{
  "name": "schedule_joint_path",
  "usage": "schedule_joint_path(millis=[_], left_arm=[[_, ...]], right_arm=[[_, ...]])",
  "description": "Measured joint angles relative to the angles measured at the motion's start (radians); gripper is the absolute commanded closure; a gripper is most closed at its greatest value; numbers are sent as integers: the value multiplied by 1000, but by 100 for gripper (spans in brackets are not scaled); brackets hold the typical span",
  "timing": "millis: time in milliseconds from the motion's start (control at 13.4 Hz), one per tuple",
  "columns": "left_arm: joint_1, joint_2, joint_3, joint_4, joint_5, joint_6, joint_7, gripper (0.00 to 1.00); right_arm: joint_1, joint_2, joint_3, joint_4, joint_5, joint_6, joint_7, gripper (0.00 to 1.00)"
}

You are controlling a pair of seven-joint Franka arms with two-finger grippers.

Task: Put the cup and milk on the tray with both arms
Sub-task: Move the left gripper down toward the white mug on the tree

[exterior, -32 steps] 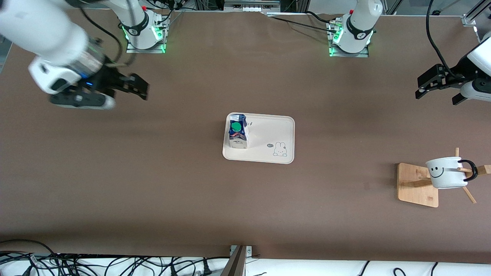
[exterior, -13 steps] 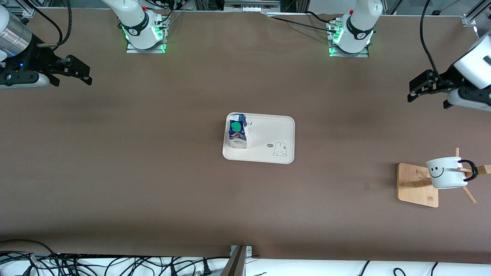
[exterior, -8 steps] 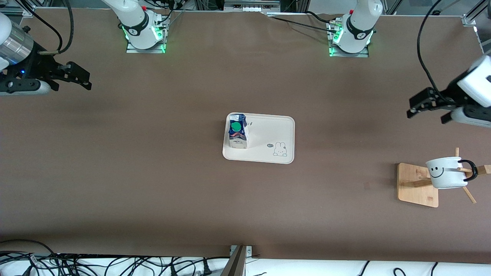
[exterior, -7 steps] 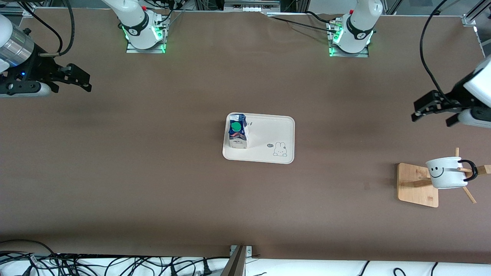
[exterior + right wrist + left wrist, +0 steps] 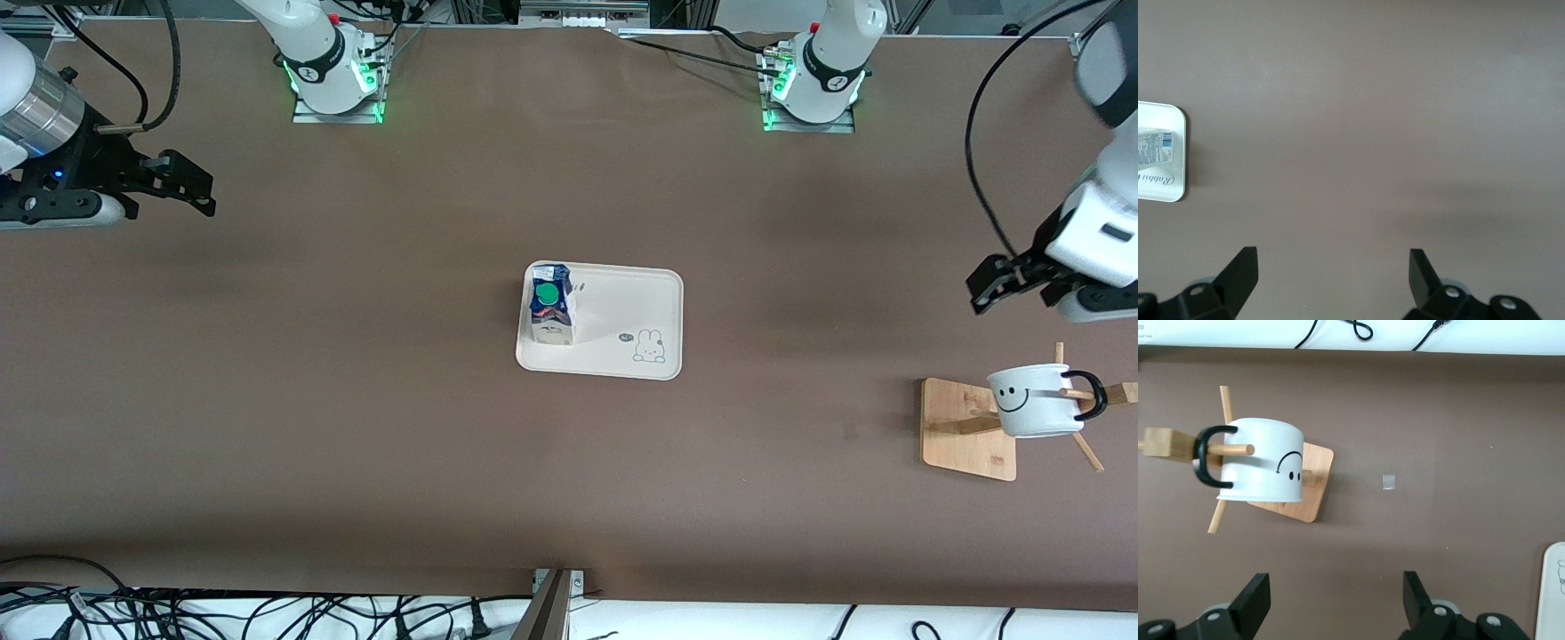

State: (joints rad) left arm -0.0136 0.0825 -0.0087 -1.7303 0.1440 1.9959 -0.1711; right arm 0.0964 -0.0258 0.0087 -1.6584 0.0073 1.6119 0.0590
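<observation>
1. Milk (image 5: 551, 304) stands upright on the tray (image 5: 640, 302), at the tray's end toward the right arm. That half of the job looks done.
2. Cup (image 5: 1031, 402) not on the tray. It hangs by its black loop handle on a peg of the wooden rack (image 5: 965, 427), toward the left arm's end of the table, nearer the front camera than the tray and well apart from it.
3. Cup lies on its side: long axis about level, across the peg, smiley face showing on the wall, handle end pointing away from the tray.
4. Left gripper (image 5: 1009, 283) hangs in the air over bare table near the rack, fingers apart, nothing between them. In the left wrist view the cup (image 5: 1261, 461) sits ahead of the fingertips (image 5: 1251, 600), off toward one finger, not centred in the gap.
5. Right gripper (image 5: 173, 182) waits over bare table at the right arm's end, fingers spread wide, empty.
6. Judgement: left arm is by far the nearer; it likely needs to centre on the cup wall before closing, then slide the handle along the peg.
</observation>
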Motion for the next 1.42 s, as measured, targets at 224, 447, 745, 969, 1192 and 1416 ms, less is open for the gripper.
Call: schedule_joint_path(millis=[224,447,745,969,1192,1416], left_arm=[[14,-56,1,-146,5,169,-13,17],[75,-144,1,-326,6,342,-7,18],[118,-156,1,-512,7,677,2,18],[147,-116,1,-538,7,820,2,18],[171,-54,1,-539,7,916,0,23],[177,-22,1,-533,-13,931,-7,27]], right_arm=[[0,2,-1,0,0,-1,0,0],[0,2,-1,0,0,-1,0,0],[0,2,-1,0,0,-9,1,0],[0,2,-1,0,0,-11,1,0],[0,2,-1,0,0,-11,1,0],[0,2,-1,0,0,-12,2,0]])
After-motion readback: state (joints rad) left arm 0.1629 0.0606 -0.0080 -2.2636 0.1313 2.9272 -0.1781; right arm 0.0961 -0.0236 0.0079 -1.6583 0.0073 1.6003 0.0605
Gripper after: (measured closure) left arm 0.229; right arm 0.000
